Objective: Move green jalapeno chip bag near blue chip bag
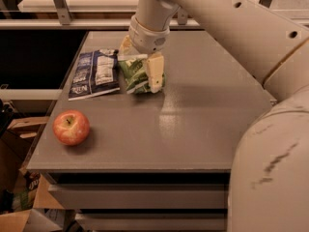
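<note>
The green jalapeno chip bag lies on the grey table, its left edge right beside the blue chip bag, which lies flat with its white label panel up. My gripper reaches down from the back onto the green bag. It is open, with one cream finger along the bag's right side and the other at the bag's back left corner. The bag rests on the table between them.
A red apple sits near the table's front left edge. My large pale arm fills the right side of the view. Shelving and a rail run behind the table, with boxes on the floor at the lower left.
</note>
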